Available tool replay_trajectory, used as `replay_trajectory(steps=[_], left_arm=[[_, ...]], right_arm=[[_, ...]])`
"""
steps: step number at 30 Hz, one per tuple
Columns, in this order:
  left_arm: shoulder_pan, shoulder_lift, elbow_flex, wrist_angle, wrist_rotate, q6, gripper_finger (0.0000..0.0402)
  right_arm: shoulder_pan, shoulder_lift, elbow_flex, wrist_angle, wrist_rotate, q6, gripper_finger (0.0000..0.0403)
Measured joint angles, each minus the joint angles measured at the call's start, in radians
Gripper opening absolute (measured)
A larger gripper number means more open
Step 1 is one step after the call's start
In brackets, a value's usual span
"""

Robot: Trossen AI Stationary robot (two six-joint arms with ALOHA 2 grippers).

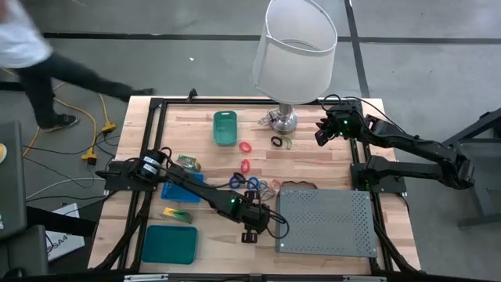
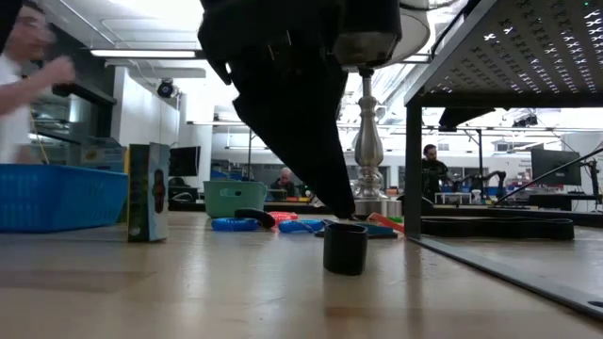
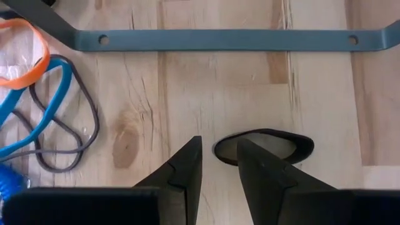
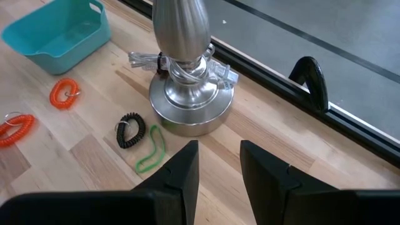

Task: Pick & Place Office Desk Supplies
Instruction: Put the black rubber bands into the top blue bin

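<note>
On the pale wood table [image 1: 313, 168], loops and coils scatter around centre. At five o'clock lies a grey perforated box [image 1: 327, 223]. A small teal bin [image 1: 225, 127] sits at twelve. The left gripper [image 3: 219, 164], fingers slightly apart, hovers beside a black band [image 3: 265, 147]. The right gripper [image 4: 219, 164], fingers apart, faces the chrome lamp base [image 4: 187, 103].

lamp [image 1: 293, 55] at far edge | grey perforated box [image 1: 326, 222] | teal bin [image 1: 225, 127] | teal tray [image 1: 169, 244]

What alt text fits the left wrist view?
The left hand hovers open over a black band lying on the wooden table. Blue, grey and orange bands lie to one side, and a grey metal strip lies beyond.
</note>
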Motion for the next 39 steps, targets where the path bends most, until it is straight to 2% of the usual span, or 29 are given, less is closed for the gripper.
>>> replay_trajectory(steps=[17, 21, 28, 35, 39], left_arm=[[0.002, 0.019, -0.001, -0.016, 0.032, -0.038, 0.0091], [0.002, 0.019, -0.001, -0.021, 0.032, -0.038, 0.0072], [0.003, 0.019, -0.001, -0.027, 0.032, -0.038, 0.0007], [0.003, 0.019, -0.001, -0.030, 0.037, -0.037, 0.0002], [0.014, -0.026, -0.003, -0.057, 0.080, -0.010, 0.0001]], right_arm=[[0.000, 0.000, 0.000, 0.007, 0.000, 0.000, 0.0105], [0.000, 0.000, 0.000, 0.007, 0.000, 0.000, 0.0105], [0.000, 0.000, 0.000, 0.007, 0.000, 0.000, 0.0105], [0.000, 0.000, 0.000, 0.007, 0.000, 0.000, 0.0105], [0.000, 0.000, 0.000, 0.007, 0.000, 0.000, 0.0105]])
